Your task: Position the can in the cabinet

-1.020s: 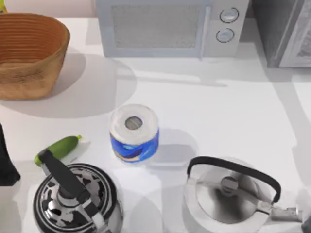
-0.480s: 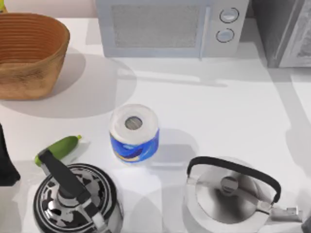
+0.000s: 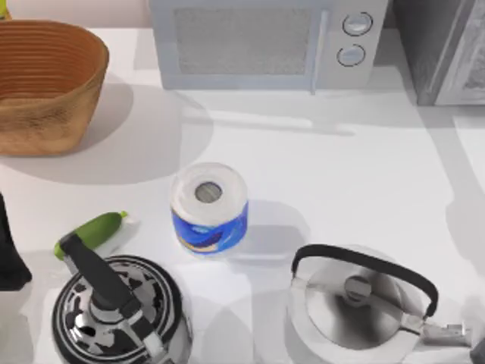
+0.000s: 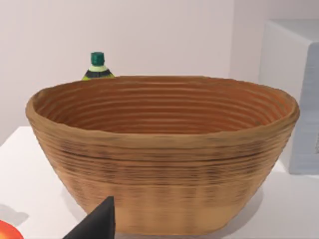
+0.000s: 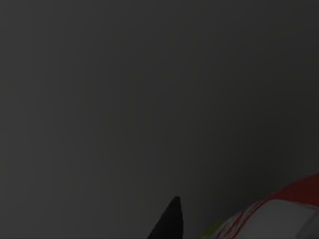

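The can [image 5: 286,211] showed red and white with a yellow-green band at the edge of the right wrist view, before a dark grey surface, beside a black fingertip [image 5: 167,221]; whether the right gripper pinched it I could not tell. The cabinet [image 3: 443,49] stood at the table's [image 3: 341,174] back right corner. The left arm [image 3: 11,254] sat at the left edge, facing the wicker basket [image 4: 164,154]; its finger spread was unclear.

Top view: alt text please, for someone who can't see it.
A blue-and-white paper roll stands mid-table, with a patterned kettle and green cucumber at front left and a silver kettle at front right. Behind are a wicker basket, microwave and grey cabinet.
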Robot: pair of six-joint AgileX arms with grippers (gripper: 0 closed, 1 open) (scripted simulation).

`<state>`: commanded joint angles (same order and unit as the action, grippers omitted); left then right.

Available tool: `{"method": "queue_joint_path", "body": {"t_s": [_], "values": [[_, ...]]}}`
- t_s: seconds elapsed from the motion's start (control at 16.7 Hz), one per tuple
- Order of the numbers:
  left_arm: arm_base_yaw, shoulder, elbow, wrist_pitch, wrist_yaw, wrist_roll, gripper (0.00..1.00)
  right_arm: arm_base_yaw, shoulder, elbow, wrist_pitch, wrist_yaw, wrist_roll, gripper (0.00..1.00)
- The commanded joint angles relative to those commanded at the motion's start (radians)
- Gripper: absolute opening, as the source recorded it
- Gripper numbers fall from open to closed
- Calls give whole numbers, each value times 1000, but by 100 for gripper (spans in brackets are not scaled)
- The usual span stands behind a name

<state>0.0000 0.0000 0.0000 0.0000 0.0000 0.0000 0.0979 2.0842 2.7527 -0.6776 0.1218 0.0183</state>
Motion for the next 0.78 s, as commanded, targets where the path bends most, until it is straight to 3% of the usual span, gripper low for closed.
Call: {"method": "queue_joint_path", "body": {"t_s": [0.42, 0.78], "values": [[0, 0, 0, 0, 0, 0, 100, 0, 0, 0, 0, 0, 0, 98], [0, 0, 0, 0, 0, 0, 100, 0, 0, 0, 0, 0, 0, 100]]}}
